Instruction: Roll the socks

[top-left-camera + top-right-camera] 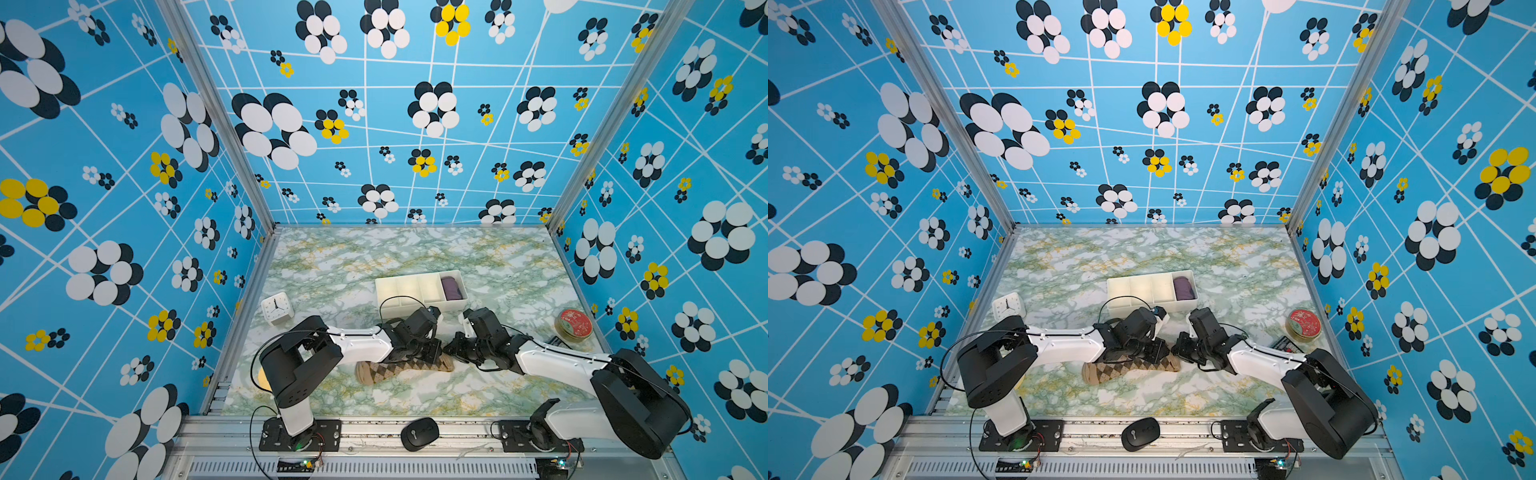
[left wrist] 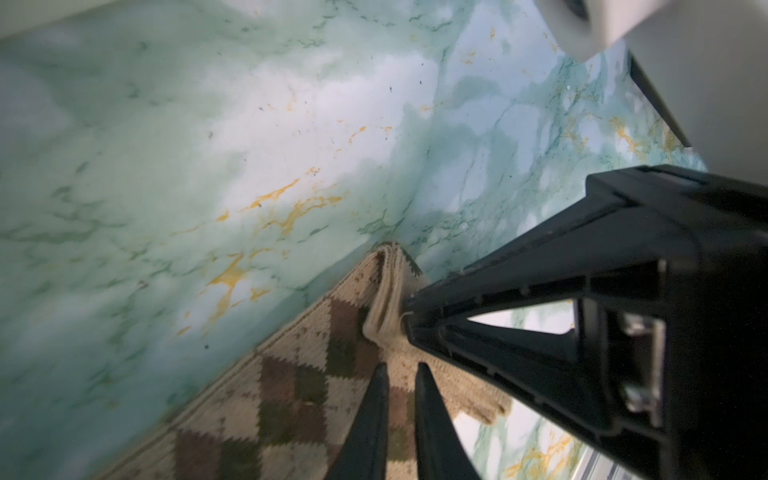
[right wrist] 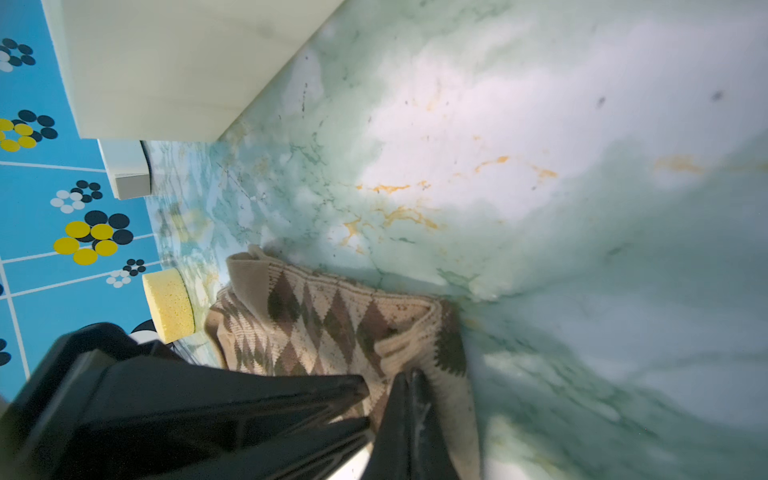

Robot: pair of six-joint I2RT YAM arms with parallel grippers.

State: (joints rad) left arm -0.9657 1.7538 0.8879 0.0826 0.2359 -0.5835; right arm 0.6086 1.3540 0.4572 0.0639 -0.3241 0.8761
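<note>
Tan socks (image 1: 395,370) along marble table's (image 1: 415,399) front half, white tray (image 1: 409,286) behind.

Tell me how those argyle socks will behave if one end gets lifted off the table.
Probably floppy: the socks lie flat, and the knit bunches into a soft fold where the right hand pinches it. Thin knit layers suggest little weight, so the free end should drape and drag rather than stay stiff. The ribbed knit looks grippy, unlikely to slip.

Two arms. Each has a white smooth-shelled link (image 1: 357,345) with tiny screws and a bulky black joint housing (image 1: 297,370). Thin black cable loop (image 1: 392,298) at 12 o'clock of the left wrist. Black screwed base plate (image 1: 328,432) at 6 o'clock. Left gripper (image 2: 402,368) is black with tapered fingers.
</note>
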